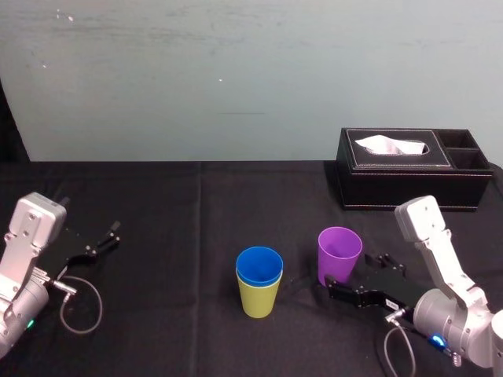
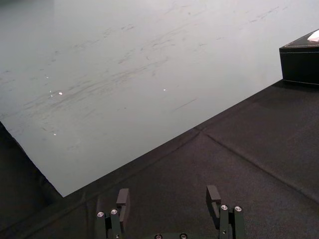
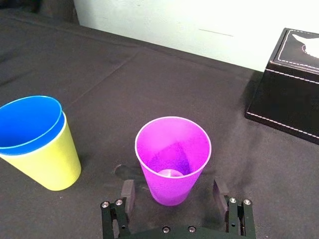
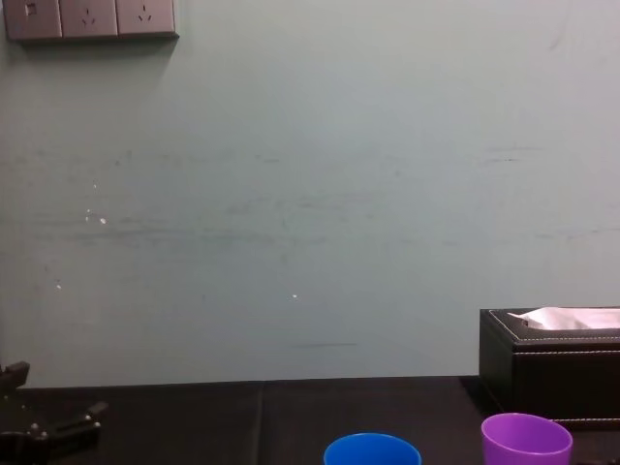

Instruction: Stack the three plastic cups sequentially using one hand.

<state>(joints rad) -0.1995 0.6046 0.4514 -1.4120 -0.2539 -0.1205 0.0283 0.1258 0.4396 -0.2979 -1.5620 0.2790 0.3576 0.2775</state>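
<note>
A blue cup (image 1: 259,265) sits nested inside a yellow-green cup (image 1: 259,297), both upright at the table's middle. To their right the purple cup (image 1: 339,253) stands upright on its own. My right gripper (image 1: 344,281) is low at the purple cup's base, open. In the right wrist view its fingers (image 3: 128,191) stand on either side of the purple cup (image 3: 173,157) with a small gap on each side, and the blue cup (image 3: 30,121) in the yellow-green cup (image 3: 47,164) stands beside it. My left gripper (image 1: 102,240) rests open at the table's left, holding nothing.
A black leather tissue box (image 1: 409,169) stands at the back right, behind the purple cup. A pale wall (image 1: 236,78) bounds the table's far edge. Black cloth (image 1: 181,236) covers the table between the left gripper and the cups.
</note>
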